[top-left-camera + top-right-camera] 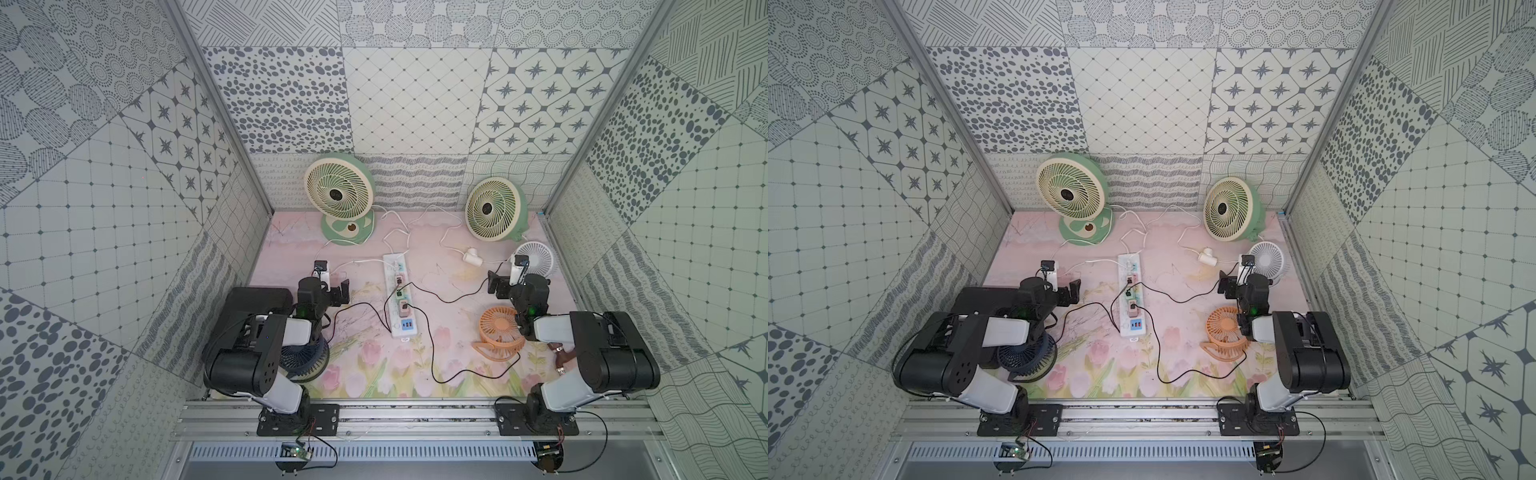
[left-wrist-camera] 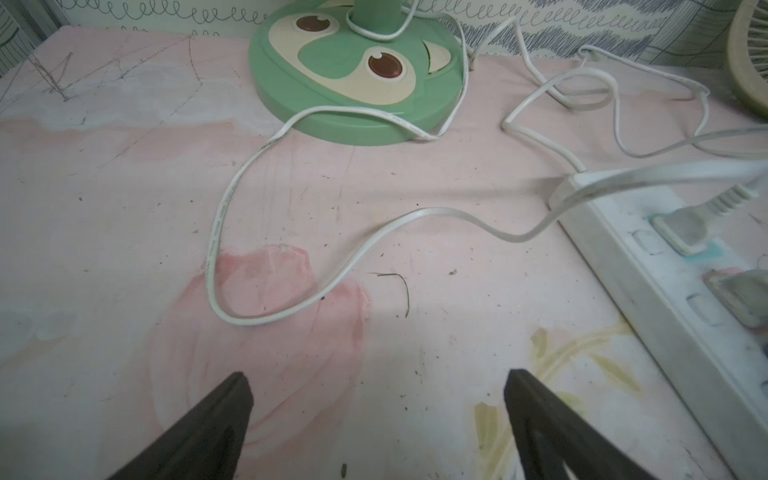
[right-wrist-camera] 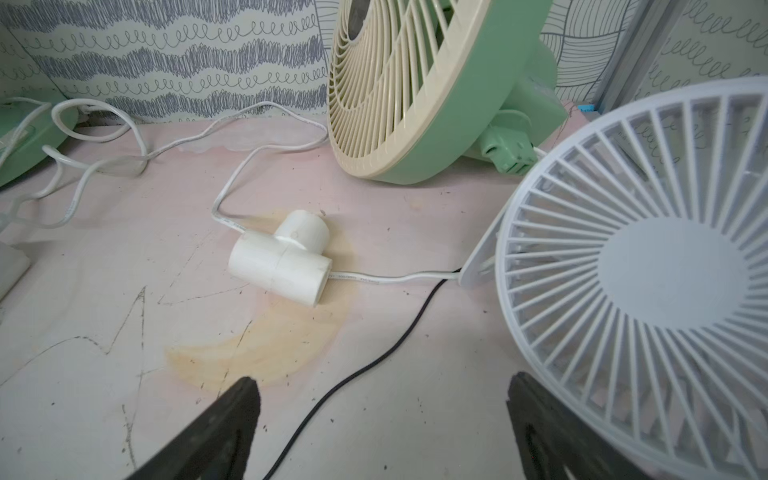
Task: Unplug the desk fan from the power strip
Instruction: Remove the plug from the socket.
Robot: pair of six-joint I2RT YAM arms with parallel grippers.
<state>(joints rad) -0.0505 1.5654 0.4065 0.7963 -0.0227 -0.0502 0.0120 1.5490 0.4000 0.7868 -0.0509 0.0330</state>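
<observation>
Five fans are counted: a left green fan [image 1: 338, 193] beyond the left end effector [image 2: 374, 380], a right green fan [image 1: 494, 210] beyond the right end effector [image 3: 380, 382], one white fan [image 1: 538, 257] beside the latter, one orange fan [image 1: 496, 332] behind it, one blue fan [image 1: 307, 361] behind the left. One power strip [image 1: 401, 316] is counted between the two end effectors, and one white tee [image 1: 472, 256].

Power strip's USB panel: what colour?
The USB panel is blue, best seen in a top view.
</observation>
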